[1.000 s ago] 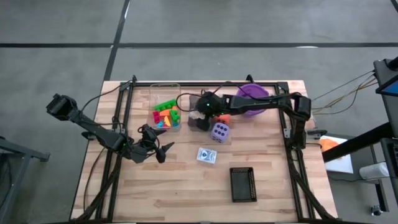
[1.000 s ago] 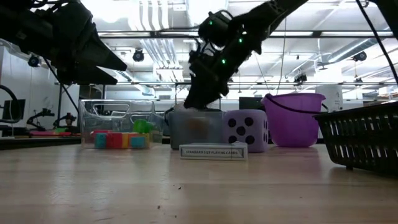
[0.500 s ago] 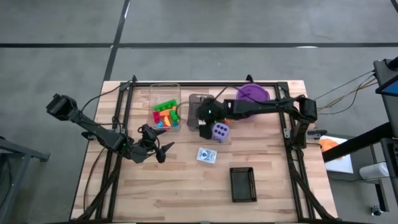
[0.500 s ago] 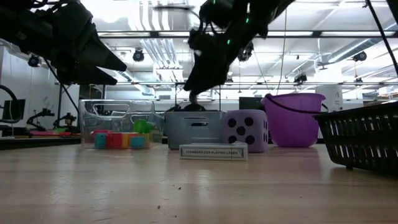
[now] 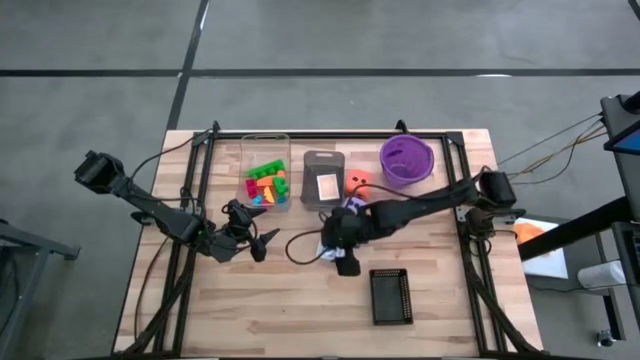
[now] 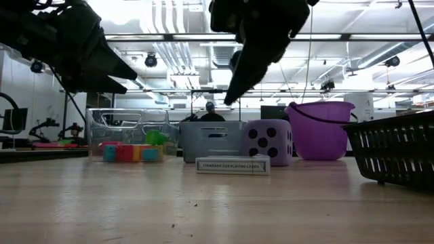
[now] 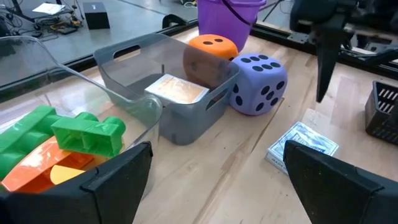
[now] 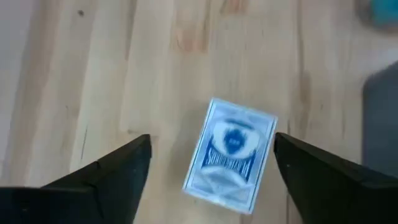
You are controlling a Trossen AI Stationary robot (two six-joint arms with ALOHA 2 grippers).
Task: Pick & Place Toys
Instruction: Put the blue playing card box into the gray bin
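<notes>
A white-and-blue card pack (image 8: pixel 233 155) lies flat on the table near its middle. My right gripper (image 8: pixel 211 186) hangs above it, open, one finger on either side and touching nothing; in the high view it (image 5: pixel 343 262) covers most of the pack (image 5: pixel 326 250). A second card pack (image 5: pixel 327 185) lies in the grey bin (image 5: pixel 322 165). The orange die (image 5: pixel 357 183) and the purple die (image 7: pixel 258 84) sit on the table beside that bin. Coloured bricks (image 5: pixel 265 185) fill the clear bin (image 5: pixel 265 145). My left gripper (image 5: pixel 262 240) waits open at the table's left.
The purple bowl (image 5: pixel 406 160) stands at the far right of the bins. A black mesh bin (image 5: pixel 390 296) sits near the front edge, just right of my right gripper. Bare wood lies between my two grippers and along the near edge.
My right gripper has swung from above the grey bin toward the table's near edge, tipping more steeply downward, and now hangs over the card pack on the table. The dice, bins and card packs have stayed in place.
</notes>
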